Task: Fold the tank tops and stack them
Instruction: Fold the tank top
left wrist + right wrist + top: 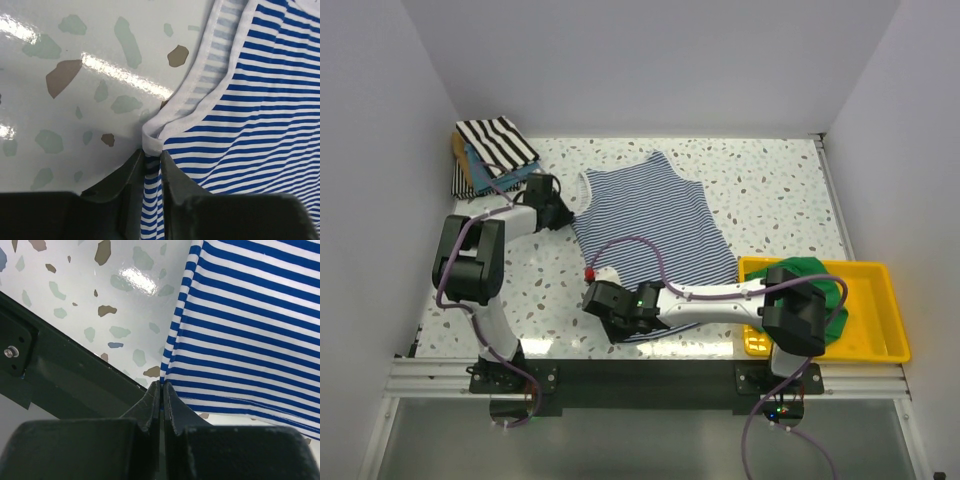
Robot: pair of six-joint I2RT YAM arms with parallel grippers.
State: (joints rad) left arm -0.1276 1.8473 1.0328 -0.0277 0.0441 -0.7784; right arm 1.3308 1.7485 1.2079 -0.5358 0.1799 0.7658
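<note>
The speckled table [770,190] carried everything. Across its middle lay the blue-and-white striped tank top [650,220], spread flat, its straps toward the far wall and its hem toward the arms, angled a little so the hem ran down to the left. At the near right sat the yellow tray [875,310], and the green tank top [812,268] lay bunched in its left half, partly hidden by the right arm. In the far left corner was a folded pile: the black-and-white striped tank top [495,142] on top, with a teal tank top [525,172] and a tan tank top [457,148] showing at its edges beneath.

The left arm reached to the left side of the spread top, just below the armhole. The left gripper [152,155] was closing on that edge, the white binding bunched at its fingertips and striped cloth running down between the fingers. The right arm stretched leftward across the near edge to the lower left corner of the hem. The right gripper [161,386] was pressed closed on that corner, a thin sliver of blue cloth showing between its fingers.

A small red item [588,272] sat on the right arm near its wrist; what it was could not be told
</note>
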